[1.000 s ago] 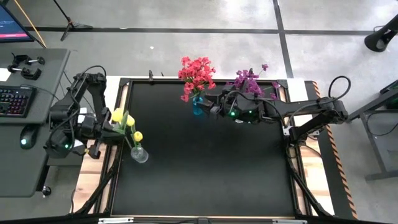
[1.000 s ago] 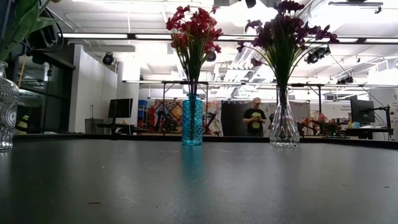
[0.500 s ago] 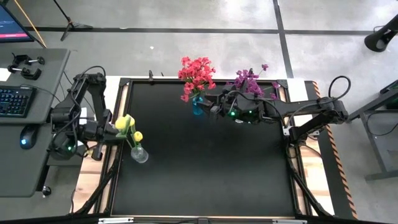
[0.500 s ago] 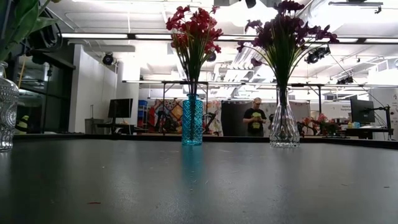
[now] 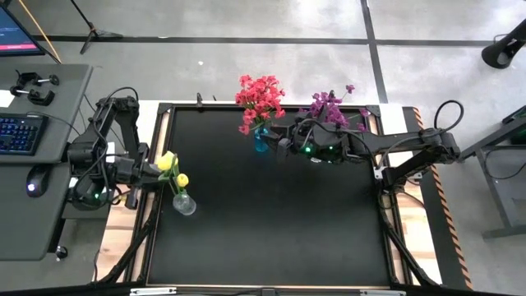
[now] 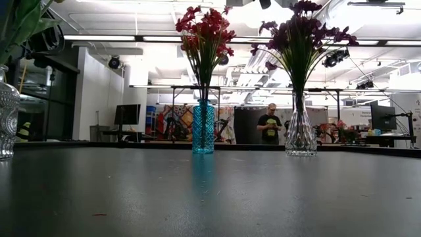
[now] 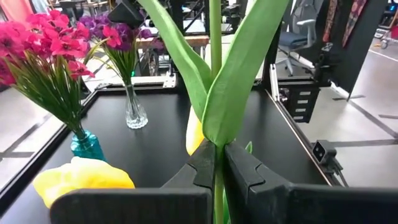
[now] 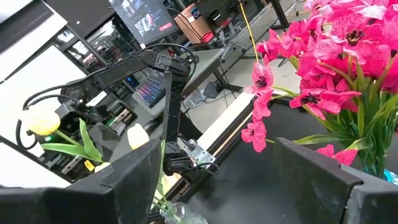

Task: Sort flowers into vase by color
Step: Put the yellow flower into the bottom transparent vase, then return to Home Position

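My left gripper (image 5: pixel 153 173) (image 7: pixel 217 154) stands at the table's left edge, shut on the green stem of a yellow flower (image 5: pixel 167 162). Just beside it a clear vase (image 5: pixel 184 203) (image 6: pixel 6 122) holds another yellow bud (image 5: pixel 182 180). The red-pink flowers (image 5: pixel 260 96) stand in a blue vase (image 6: pixel 203 128) at the far edge. The purple flowers (image 5: pixel 329 105) stand in a clear vase (image 6: pixel 300 135) to the right of it. My right gripper (image 5: pixel 278 141) (image 8: pixel 217 171) hovers open beside the blue vase, nothing between its fingers. My left gripper pinches the yellow flower's stem (image 7: pixel 217 163) between its two fingers, just below where the long leaves (image 7: pixel 239 74) branch off. The fingers come roughly level from the table's left and lie across the stem. The flower is lifted clear of the table.
A side desk with a keyboard (image 5: pixel 18 131) and mouse (image 5: pixel 33 182) stands left of the table. A person (image 6: pixel 268 124) stands far off in the room behind. The black tabletop (image 5: pixel 271 222) stretches toward the near edge.
My left gripper has rolled at the wrist while staying shut on the stem. The held flower's yellow bud has swung a little toward the table's right and near side, closer to the clear vase. My right gripper has kept still.
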